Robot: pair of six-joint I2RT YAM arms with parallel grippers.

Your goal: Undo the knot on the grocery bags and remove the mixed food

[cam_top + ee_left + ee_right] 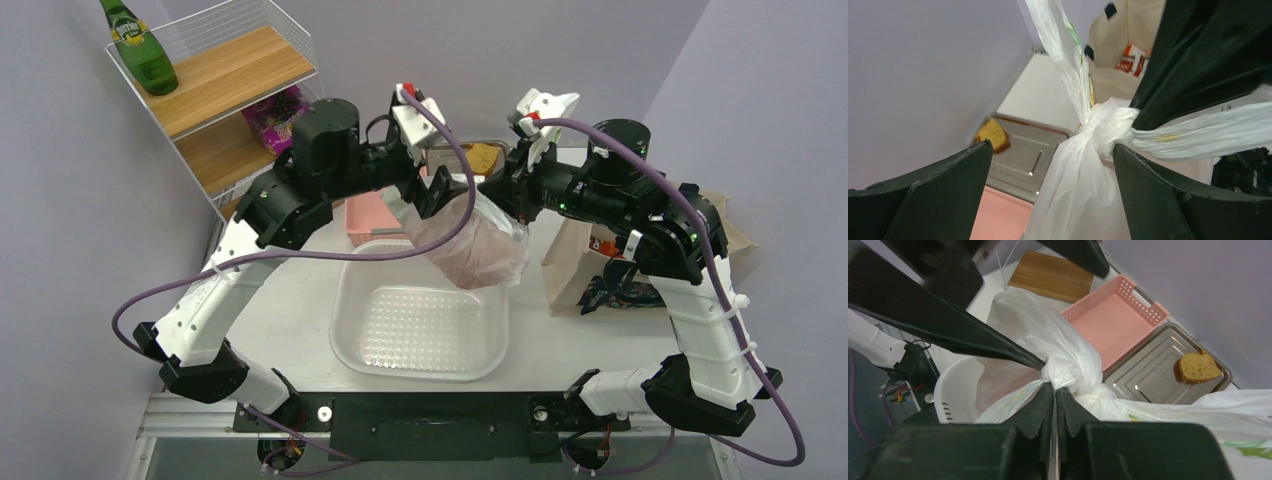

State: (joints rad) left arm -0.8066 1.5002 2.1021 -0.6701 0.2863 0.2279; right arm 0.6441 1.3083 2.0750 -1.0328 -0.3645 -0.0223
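My right gripper [1054, 397] is pressed together on the plastic bag [478, 250], pinching the thin film right at the knot [1064, 371]. Only film shows between my two fingers there. My left gripper [1052, 149] stands wide apart, one finger on each side of the bag's neck just below the knot. I cannot tell whether either finger touches the film.

The bag hangs off the table between my two wrists, over the far edge of the clear tub [400, 350] and in front of the pink basket [368, 215] and the metal tray [1148, 382]. Its long axis runs from the knot at the top down through the neck to the full body below. From above, that line slants from the far left toward the near right. The knotted end points up at my grippers, and the rounded bottom points down toward the tub. Something reddish shows through the film, but I cannot tell what it is. Two loose tails leave the knot: in my left wrist view one rises straight up and the other stretches out to the right.

The canvas tote [575, 262] sits on the table to the right of the tub, apart from the plastic bag, with a red-orange crisp packet [1133, 57] showing in its open mouth
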